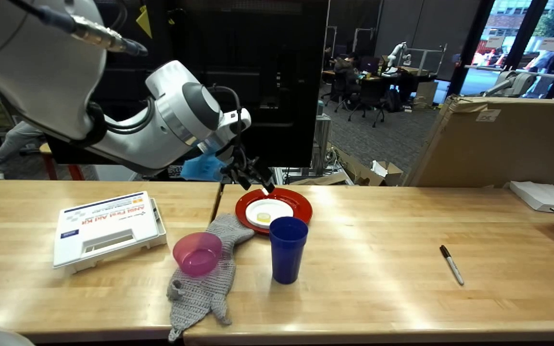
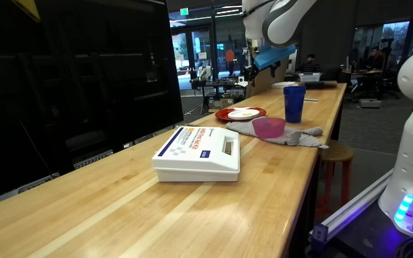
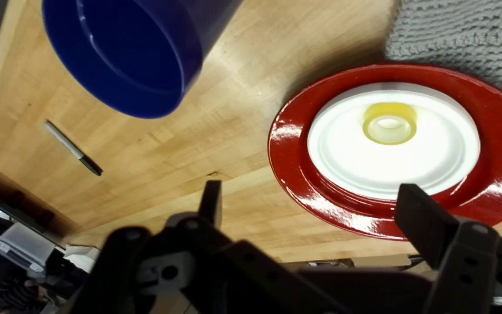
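Clearly, the gripper (image 3: 310, 198) holds nothing: in the wrist view its two fingers stand wide apart across the lower half of the frame. The nearest thing is the red plate (image 3: 292, 148), which fills the right side of the wrist view; the exterior views show the gripper above it, not touching. A white dish (image 3: 408, 161) rests in the plate, and a small yellow ring (image 3: 389, 109) sits on the dish. As for progress, I would judge the work to stand between grips: plate, dish and ring are set one upon another, while no grip or lift is made. In an exterior view, a pink bowl (image 1: 197, 254) sits on a gray knitted cloth (image 1: 200, 295) at the lower left of the plate, a blue cup (image 1: 287, 259) stands upright at lower center, and a marker (image 1: 452, 265) lies at lower right. For writing, the white case (image 1: 106, 216) at the left reads "ANSI First Aid Kit" in red; its smaller print and the paper label (image 1: 488, 115) on the cardboard (image 1: 508, 149) at upper right are too small to read.
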### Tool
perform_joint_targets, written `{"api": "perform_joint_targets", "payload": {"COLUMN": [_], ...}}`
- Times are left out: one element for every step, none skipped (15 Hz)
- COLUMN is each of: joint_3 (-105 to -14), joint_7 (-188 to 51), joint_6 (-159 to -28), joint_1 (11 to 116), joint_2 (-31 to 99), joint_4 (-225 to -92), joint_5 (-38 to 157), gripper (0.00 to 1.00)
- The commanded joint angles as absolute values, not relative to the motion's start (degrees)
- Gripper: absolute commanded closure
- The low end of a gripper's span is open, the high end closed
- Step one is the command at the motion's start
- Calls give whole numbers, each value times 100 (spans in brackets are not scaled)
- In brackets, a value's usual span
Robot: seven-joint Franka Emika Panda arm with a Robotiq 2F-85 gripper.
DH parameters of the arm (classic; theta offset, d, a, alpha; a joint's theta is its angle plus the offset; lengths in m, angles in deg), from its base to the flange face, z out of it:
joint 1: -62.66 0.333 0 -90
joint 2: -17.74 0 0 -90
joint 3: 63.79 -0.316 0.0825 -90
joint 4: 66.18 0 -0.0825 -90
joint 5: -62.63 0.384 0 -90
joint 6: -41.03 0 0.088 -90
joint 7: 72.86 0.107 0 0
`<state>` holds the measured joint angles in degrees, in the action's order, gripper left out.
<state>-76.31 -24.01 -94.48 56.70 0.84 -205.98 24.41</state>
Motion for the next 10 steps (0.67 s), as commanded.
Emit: {"api": "perform_joint_targets", "payload": {"joint_3": [-7532,-7516,-7492,-7450,-7430,-7394,-7360,-7323,-7296,-7267], "joint_7": [-2913,-3208,-3564,-3966,-4335,-4708,-5080,-5471,-5841,-6152], "joint_6": [-8934,-8749,-8620,-8604,-8642,-8694,-8694,-8611,-8399,-8076], "joint_1": [6059,6176,6295,6409,6496,6582,6654,6722,6778,6817], "joint_2": [48,59,69,68,52,50,63,68,75,82], "joint_4": [-20622,-20602,-20581,-20588,-20604,-20606,-20603,-20589,-20553,-20484], "joint_5": [2763,2944,3190,3478,3749,4044,4332,4606,4844,5080], "gripper": [0,0,0,0,0,0,0,0,0,0]}}
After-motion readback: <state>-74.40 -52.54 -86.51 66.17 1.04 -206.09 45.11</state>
